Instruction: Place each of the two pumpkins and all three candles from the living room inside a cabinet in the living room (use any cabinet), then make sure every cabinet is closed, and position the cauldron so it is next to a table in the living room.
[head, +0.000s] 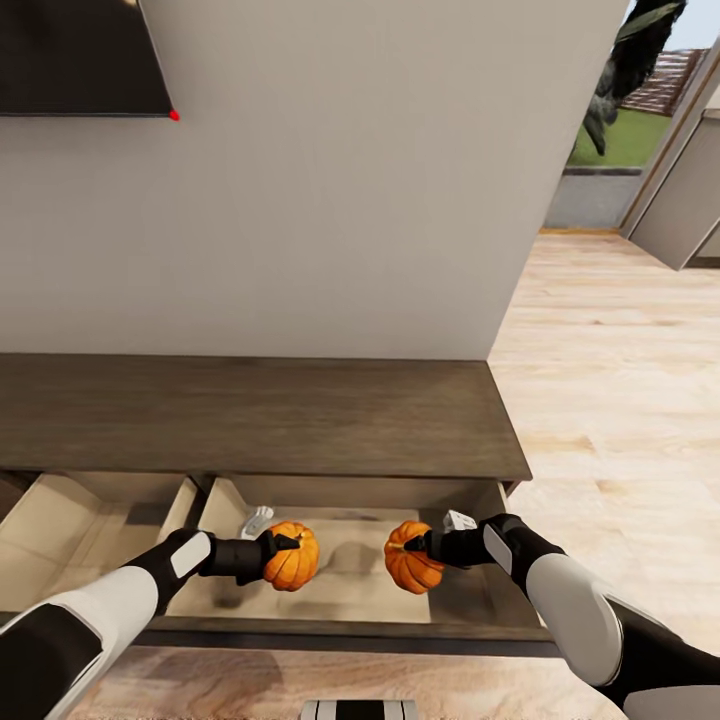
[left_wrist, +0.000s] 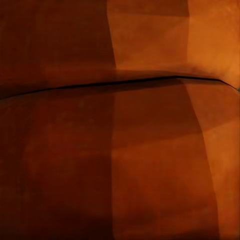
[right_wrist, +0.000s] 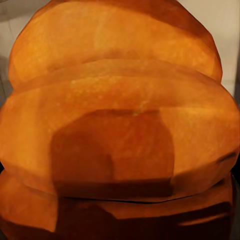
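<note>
Two ribbed orange pumpkins hang over the open drawer of the dark brown cabinet (head: 300, 420). My left gripper (head: 278, 553) is shut on the left pumpkin (head: 295, 558), whose orange skin (left_wrist: 120, 150) presses up against the left wrist camera. The right pumpkin (head: 410, 560) is held in my shut right gripper (head: 418, 546), and its ribs (right_wrist: 120, 130) loom close in the right wrist view. Both pumpkins are above the pale beige floor of the right-hand drawer (head: 350, 585). Two small white candles are in view, but no cauldron.
A second open drawer (head: 80, 525) lies to the left, split off by a divider. Two small white candles lie at the back of the right drawer. A dark screen (head: 80, 55) hangs on the wall. Wood floor (head: 620, 400) stretches to the right.
</note>
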